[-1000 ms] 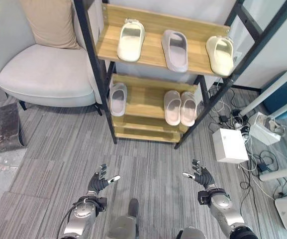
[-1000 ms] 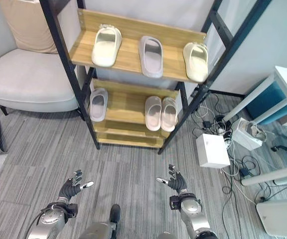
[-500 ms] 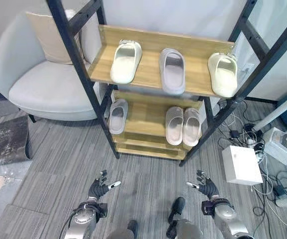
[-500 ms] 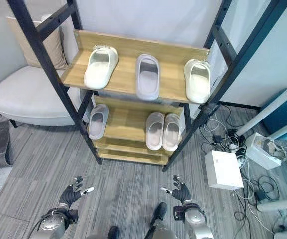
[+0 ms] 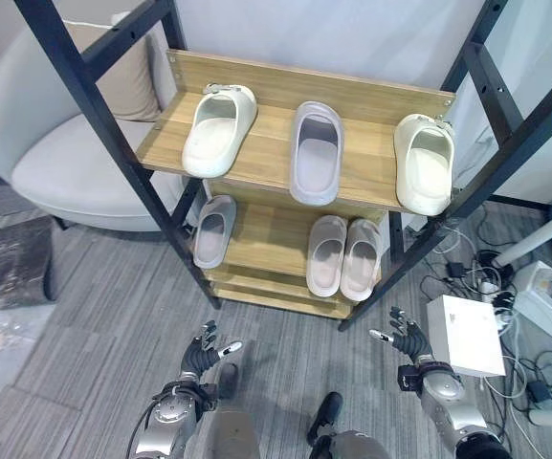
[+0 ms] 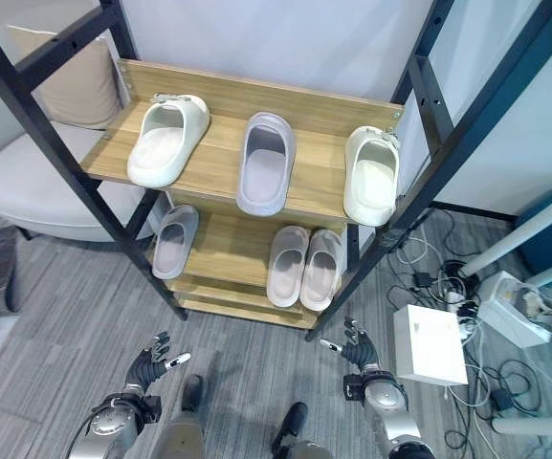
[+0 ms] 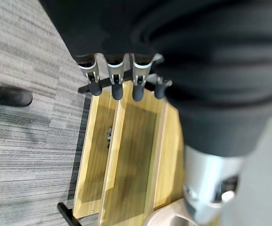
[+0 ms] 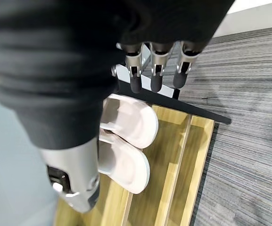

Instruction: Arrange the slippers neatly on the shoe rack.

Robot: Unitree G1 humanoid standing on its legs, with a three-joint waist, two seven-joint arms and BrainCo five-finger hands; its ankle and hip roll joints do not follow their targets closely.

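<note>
Nearest, the left hand [image 5: 202,352] and the right hand [image 5: 405,337] hover low over the grey striped floor [image 5: 84,325] in front of the shoe rack [image 5: 256,163]; each has its fingers spread and relaxed, holding nothing and touching nothing. The left wrist view looks past straight fingers [image 7: 117,87] to the rack's bottom wooden boards, the right wrist view past straight fingers [image 8: 156,82] to the pale pink pair.

Just beyond the right hand a white box [image 5: 465,334] lies on the floor.

On the rack's lower shelf a single grey slipper [image 5: 214,230] lies at the left end, and the pale pink pair [image 5: 343,256] lies side by side, touching, at the right. On the upper shelf three slippers sit well apart: a cream slipper [image 5: 218,129] at the left, turned a little askew, a lilac-grey slipper [image 5: 316,152] in the middle, and a second cream slipper [image 5: 424,164] at the right edge.

Left of the rack stands a grey armchair [image 5: 65,172] with a beige cushion [image 5: 132,81].

No writing can be read anywhere.
</note>
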